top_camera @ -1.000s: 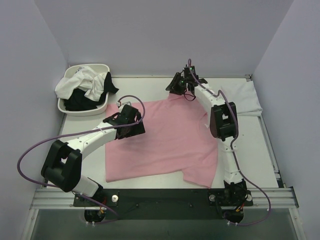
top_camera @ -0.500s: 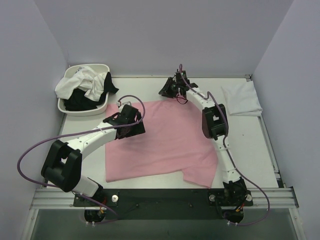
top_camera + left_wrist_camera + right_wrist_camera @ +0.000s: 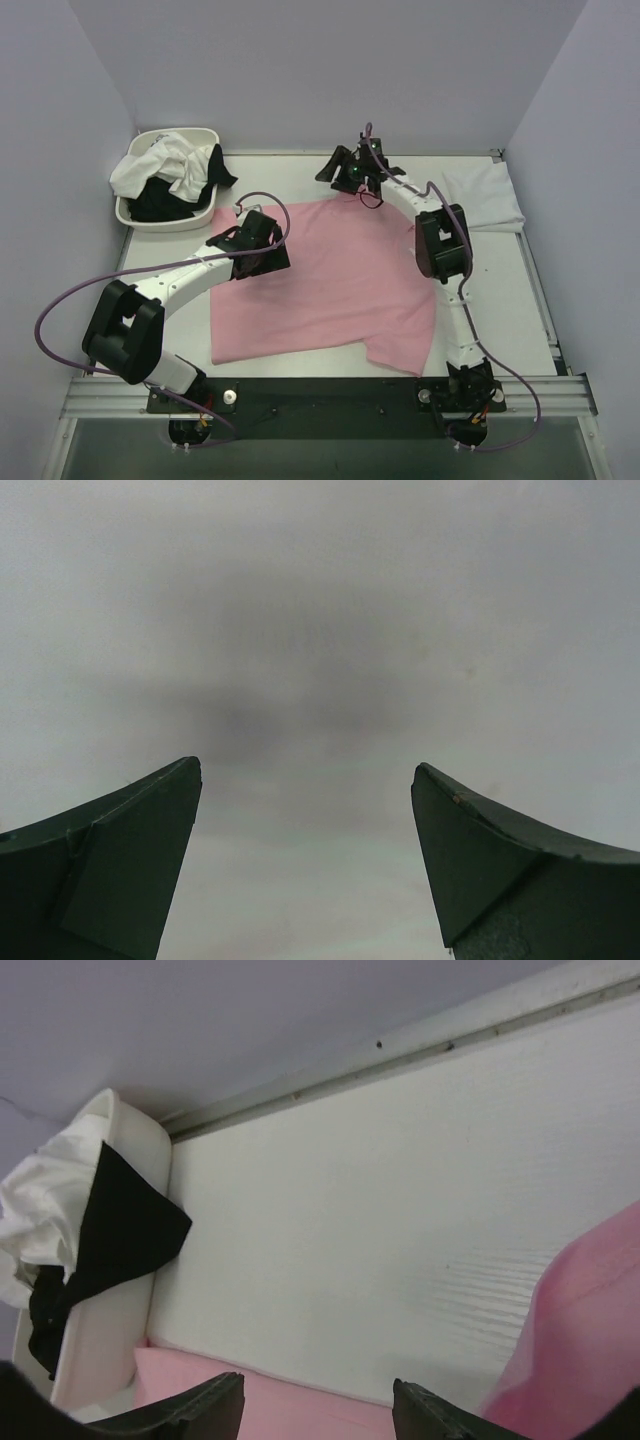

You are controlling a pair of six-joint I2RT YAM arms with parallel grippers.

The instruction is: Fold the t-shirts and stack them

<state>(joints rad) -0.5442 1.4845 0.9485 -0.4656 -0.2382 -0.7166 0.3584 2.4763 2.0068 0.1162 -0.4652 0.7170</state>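
Observation:
A light pink t-shirt lies spread flat in the middle of the table. My left gripper hovers at its upper left corner. In the left wrist view this gripper is wide open, with only a blank grey surface between its fingers. My right gripper hangs just beyond the shirt's far edge. It stands open and empty over bare table, with pink cloth at its right. A folded white t-shirt lies at the far right. White and black t-shirts fill the basin.
The white oval basin stands at the far left corner and also shows in the right wrist view. Grey walls enclose the table on three sides. A raised rail runs along the table's far edge.
My right gripper has shifted a little to the left along the pink shirt's far edge, and its jaws stand wider than half a second ago. The left arm has not moved.

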